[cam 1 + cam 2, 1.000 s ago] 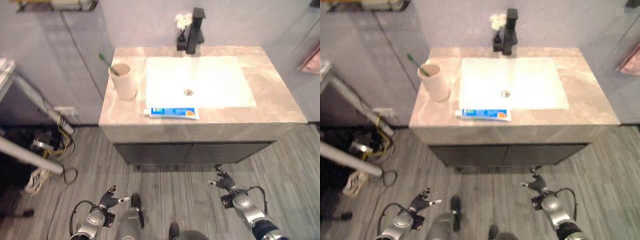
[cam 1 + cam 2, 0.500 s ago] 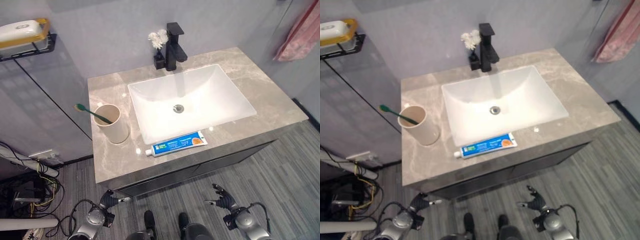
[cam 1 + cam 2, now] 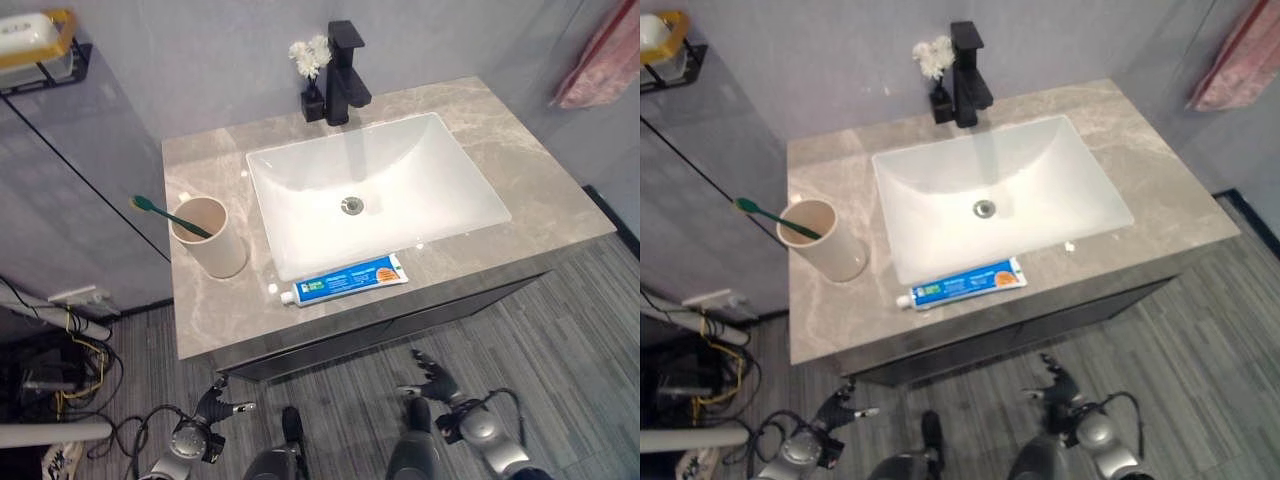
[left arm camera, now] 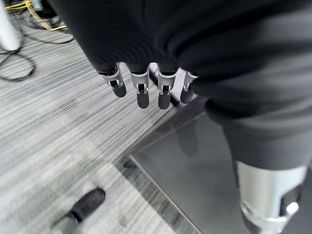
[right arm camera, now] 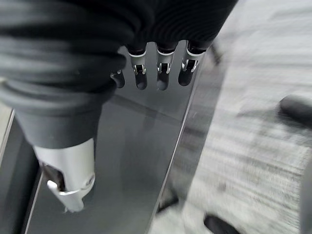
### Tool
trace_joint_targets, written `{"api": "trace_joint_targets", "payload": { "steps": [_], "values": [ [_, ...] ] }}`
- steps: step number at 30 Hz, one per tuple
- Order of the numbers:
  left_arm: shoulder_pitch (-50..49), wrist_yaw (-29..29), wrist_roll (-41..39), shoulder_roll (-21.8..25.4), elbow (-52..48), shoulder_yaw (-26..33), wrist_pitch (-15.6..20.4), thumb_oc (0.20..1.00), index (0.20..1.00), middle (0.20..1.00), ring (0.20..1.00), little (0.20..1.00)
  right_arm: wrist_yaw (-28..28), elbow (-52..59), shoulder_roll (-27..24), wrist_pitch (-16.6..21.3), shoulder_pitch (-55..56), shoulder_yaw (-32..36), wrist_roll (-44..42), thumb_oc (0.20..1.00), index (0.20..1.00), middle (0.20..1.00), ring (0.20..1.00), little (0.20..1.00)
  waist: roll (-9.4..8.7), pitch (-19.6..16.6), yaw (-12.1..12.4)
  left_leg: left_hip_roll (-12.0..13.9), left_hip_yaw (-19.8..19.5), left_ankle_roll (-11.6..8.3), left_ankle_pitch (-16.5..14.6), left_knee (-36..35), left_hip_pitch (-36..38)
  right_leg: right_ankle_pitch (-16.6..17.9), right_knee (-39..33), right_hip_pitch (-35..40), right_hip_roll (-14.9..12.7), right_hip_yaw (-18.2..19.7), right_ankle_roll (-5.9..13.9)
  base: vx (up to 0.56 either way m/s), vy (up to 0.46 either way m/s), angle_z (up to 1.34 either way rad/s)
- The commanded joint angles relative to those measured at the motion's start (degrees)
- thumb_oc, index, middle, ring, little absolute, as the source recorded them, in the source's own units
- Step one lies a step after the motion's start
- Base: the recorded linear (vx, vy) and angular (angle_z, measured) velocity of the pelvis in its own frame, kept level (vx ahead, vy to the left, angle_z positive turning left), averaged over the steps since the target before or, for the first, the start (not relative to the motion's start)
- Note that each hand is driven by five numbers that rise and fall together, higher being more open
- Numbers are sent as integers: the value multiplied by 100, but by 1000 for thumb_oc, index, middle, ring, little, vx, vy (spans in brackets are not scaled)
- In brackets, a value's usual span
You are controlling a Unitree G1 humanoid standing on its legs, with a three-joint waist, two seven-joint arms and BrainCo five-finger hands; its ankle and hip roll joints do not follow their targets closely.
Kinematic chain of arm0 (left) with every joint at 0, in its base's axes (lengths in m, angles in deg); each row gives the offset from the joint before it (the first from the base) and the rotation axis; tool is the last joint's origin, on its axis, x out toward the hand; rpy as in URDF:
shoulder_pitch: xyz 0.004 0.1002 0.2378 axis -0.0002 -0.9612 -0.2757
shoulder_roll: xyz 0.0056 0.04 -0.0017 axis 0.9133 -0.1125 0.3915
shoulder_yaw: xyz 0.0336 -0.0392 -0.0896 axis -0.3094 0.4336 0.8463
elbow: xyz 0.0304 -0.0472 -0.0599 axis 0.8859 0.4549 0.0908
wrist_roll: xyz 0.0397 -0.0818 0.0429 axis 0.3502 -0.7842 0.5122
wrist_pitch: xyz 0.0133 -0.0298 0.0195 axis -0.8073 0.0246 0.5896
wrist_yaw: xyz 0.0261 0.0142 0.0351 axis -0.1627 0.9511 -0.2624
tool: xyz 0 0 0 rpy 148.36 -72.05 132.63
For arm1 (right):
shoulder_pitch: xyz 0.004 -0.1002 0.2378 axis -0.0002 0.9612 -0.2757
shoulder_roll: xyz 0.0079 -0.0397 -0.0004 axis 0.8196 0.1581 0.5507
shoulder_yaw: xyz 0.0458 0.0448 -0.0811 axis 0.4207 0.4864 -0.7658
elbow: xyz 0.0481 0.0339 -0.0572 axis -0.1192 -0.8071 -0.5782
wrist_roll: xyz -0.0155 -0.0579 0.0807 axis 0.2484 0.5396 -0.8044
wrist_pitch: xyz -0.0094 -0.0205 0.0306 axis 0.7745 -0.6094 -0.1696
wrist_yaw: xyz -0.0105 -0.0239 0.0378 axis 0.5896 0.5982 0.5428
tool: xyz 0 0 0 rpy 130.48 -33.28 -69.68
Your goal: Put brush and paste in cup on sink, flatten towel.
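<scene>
The toothbrush, green-handled, already stands in the beige cup, its handle leaning out over the rim toward the wall side; that part of the task is judged complete. The cup rests upright on the grey stone worktop, to the left of the white basin and clear of its edge. The toothpaste tube, blue and white with an orange end, lies flat on the front strip of the worktop, just beside the basin's front rim and well apart from the cup; it has not yet been placed in the cup. A pink towel hangs at the far right, beyond the worktop; its condition cannot be made out, so the flattening step is taken as outstanding. A black tap with a small vase of white flowers beside it stands behind the basin. The left hand and the right hand hang low over the grey plank floor in front of the dark cabinet, below the worktop's front edge. In each wrist view the fingers hang relaxed and empty, grasping nothing. Assessment: one item of three settled; the tube and the towel remain.
</scene>
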Motion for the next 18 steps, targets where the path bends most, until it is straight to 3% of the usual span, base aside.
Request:
{"api": "trace_joint_targets", "payload": {
  "steps": [1, 4, 8, 11, 15, 16, 17, 18],
  "values": [
    [-47, -105, 558, 164, -384, -167, 261, 1000, 1000, 1000, 1000, 1000, 27, 292, -484, 210, -221, 304, 329, 1000, 1000, 1000, 1000, 1000, 63, -185, -110, 468, -71, -298, -622, 659, 243, 401, 89, -147, 524, 1, -297, 29, -207, 64],
    [-160, -231, 817, 432, -917, -271, 362, 1000, 1000, 1000, 1000, 1000, 46, 152, -589, 259, -198, 405, 288, 1000, 1000, 1000, 1000, 1000, 144, -218, -125, 596, -183, -401, -493, 564, 255, 230, 136, -40, 667, -141, -389, 14, -141, 21],
    [-311, -376, 1201, 996, -2105, -407, 562, 1000, 1000, 1000, 1000, 1000, 128, -77, -622, 293, -290, 538, 160, 1000, 1000, 1000, 1000, 1000, 330, -255, -121, 625, -226, -453, -398, 386, 257, 212, 70, 33, 625, -366, -357, 9, -34, 12],
    [-856, -618, 940, 1784, -3537, -161, 793, 1000, 1000, 1000, 1000, 1000, 139, -473, -576, 307, -482, 487, 108, 1000, 1000, 1000, 1000, 1000, 482, -277, 4, 603, -229, -468, -363, 256, 332, 221, 62, 119, 528, -442, -332, 44, 28, 8],
    [-1343, -687, 833, 2662, -4592, 33, 1006, 1000, 1000, 1000, 1000, 1000, 185, -1152, -404, 263, -894, 240, 129, 1000, 1000, 1000, 1000, 1000, 580, -234, 180, 483, -289, -451, -342, 154, 319, 288, 78, 123, 377, -545, -267, 1, 53, 8],
    [-1370, -693, 825, 2685, -4619, 65, 998, 1000, 1000, 1000, 1000, 1000, 191, -1185, -378, 279, -919, 229, 130, 1000, 1000, 1000, 1000, 1000, 562, -231, 174, 480, -289, -449, -343, 156, 316, 290, 77, 121, 374, -545, -265, -19, 48, 13],
    [-1426, -658, 890, 3234, -5106, 69, 1186, 1000, 1000, 1000, 1000, 1000, 297, -1685, -241, 265, -1270, -105, 417, 1000, 1000, 1000, 1000, 1000, 612, -204, 311, 412, -305, -439, -357, 138, 297, 335, 57, 108, 312, -564, -241, -11, 35, 15],
    [-1445, -663, 887, 3242, -5117, 91, 1181, 1000, 1000, 1000, 1000, 1000, 300, -1694, -230, 271, -1278, -112, 419, 1000, 1000, 1000, 1000, 1000, 603, -202, 307, 410, -302, -438, -357, 139, 298, 336, 56, 107, 311, -561, -241, -14, 59, 28]
  ]
}}
